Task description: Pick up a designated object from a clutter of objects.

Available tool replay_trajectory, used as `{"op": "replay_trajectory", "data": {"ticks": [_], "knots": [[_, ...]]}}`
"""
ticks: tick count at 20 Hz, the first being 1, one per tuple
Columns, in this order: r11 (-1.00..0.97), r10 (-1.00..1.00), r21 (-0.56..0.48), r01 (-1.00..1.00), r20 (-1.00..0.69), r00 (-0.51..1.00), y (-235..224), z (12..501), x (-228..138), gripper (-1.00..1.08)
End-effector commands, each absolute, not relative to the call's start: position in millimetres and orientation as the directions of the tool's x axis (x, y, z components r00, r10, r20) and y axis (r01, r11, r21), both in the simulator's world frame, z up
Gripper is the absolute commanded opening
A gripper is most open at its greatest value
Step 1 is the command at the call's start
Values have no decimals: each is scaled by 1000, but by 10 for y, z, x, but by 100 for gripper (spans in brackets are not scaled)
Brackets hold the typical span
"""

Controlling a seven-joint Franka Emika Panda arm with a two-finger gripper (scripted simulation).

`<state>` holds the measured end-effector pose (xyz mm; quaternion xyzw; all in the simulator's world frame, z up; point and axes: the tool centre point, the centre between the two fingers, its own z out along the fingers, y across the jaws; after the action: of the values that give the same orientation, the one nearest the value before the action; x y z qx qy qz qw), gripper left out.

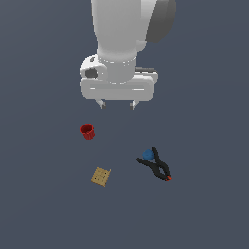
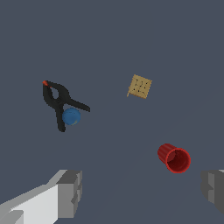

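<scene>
The tan gridded square block (image 1: 101, 176) lies flat on the dark floor, in front of my gripper and toward the exterior view's left; it also shows in the wrist view (image 2: 140, 86). My gripper (image 1: 117, 104) hangs open and empty well above the floor, apart from every object. Its fingertips (image 2: 70, 192) show wide apart in the wrist view. The small red cup (image 1: 87, 131) stands upright, closest to the gripper; it also shows in the wrist view (image 2: 174, 158).
A black spring clamp with a red tip (image 1: 157, 165) lies toward the exterior view's right, with a small blue ball (image 1: 147, 154) between its handles. Both also show in the wrist view: the clamp (image 2: 56, 101) and the ball (image 2: 71, 116).
</scene>
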<state>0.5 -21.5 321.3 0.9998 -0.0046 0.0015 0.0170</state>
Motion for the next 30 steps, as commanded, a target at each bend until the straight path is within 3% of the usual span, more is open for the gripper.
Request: {"op": "replay_trajectory", "data": {"ticks": [1, 16, 30], "knots": [[-999, -9, 34, -9, 3, 1000, -215, 3213, 5, 100], [-998, -45, 34, -45, 3, 999, -248, 3278, -53, 100], [-993, -120, 14, -120, 2, 993, -418, 2711, 448, 100]]}}
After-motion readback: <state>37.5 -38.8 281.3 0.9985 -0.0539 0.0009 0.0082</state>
